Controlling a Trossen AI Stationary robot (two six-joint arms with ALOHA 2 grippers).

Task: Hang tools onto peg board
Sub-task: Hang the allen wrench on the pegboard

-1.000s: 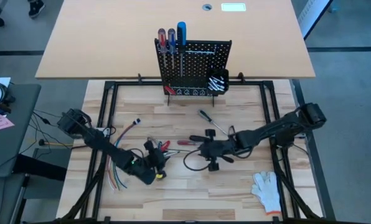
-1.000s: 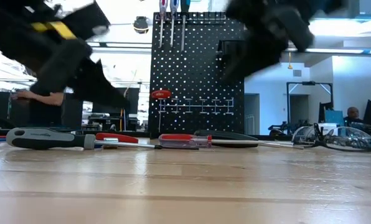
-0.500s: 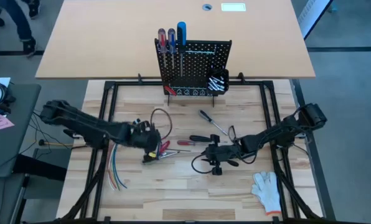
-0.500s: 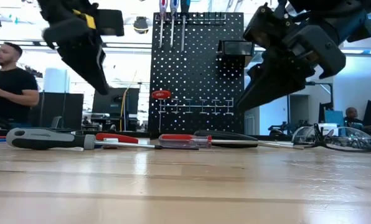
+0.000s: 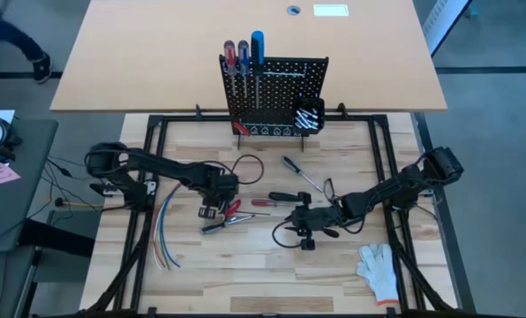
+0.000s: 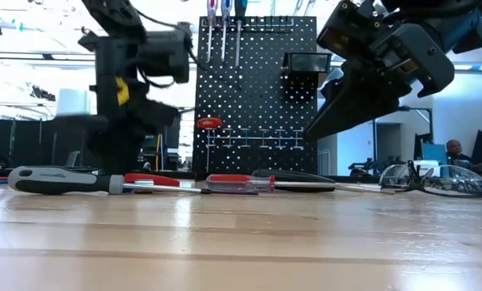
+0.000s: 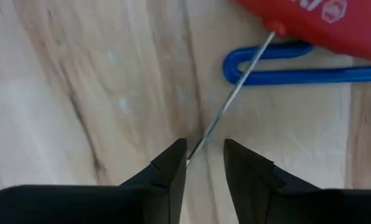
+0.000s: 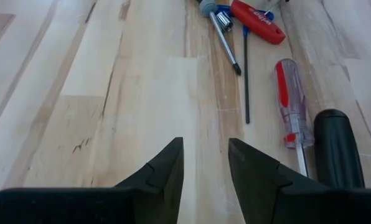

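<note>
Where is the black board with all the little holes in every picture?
High view: the peg board is at top middle, at the table's far edge.
Low view: the peg board stands upright in the centre, behind the tools lying on the table.
Left wrist view: not in it.
Right wrist view: not in it.
Shared landmark: three hanging screwdrivers at its top left.

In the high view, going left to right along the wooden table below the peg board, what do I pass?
coloured wires → left gripper → red-handled hex key → red-handled screwdriver → right gripper → white glove
</note>
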